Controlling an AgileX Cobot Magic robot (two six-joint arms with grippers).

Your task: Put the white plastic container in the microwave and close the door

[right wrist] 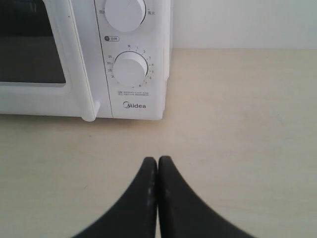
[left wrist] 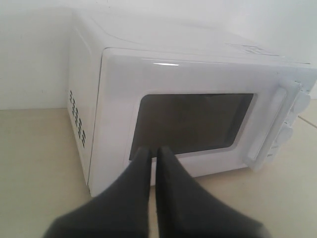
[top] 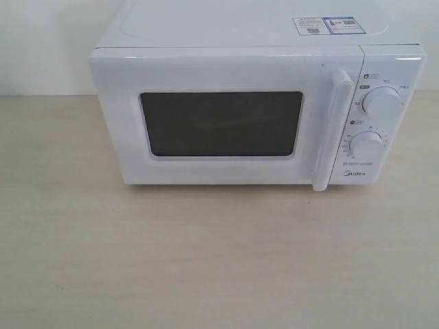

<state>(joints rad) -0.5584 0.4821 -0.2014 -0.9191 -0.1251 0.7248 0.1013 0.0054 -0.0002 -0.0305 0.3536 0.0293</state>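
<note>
The white Midea microwave stands on the table with its door shut flat against the body; the dark window and the vertical bar handle face the exterior camera. The white plastic container shows in no view. Neither gripper appears in the exterior view. My left gripper is shut with nothing in it, hovering in front of the microwave near the door's hinge side. My right gripper is shut and empty, above bare table in front of the dial panel.
Pale wooden tabletop spreads in front of and to both sides of the microwave. A white wall stands behind it. Stickers lie on the microwave's top, and vent slots mark its left side.
</note>
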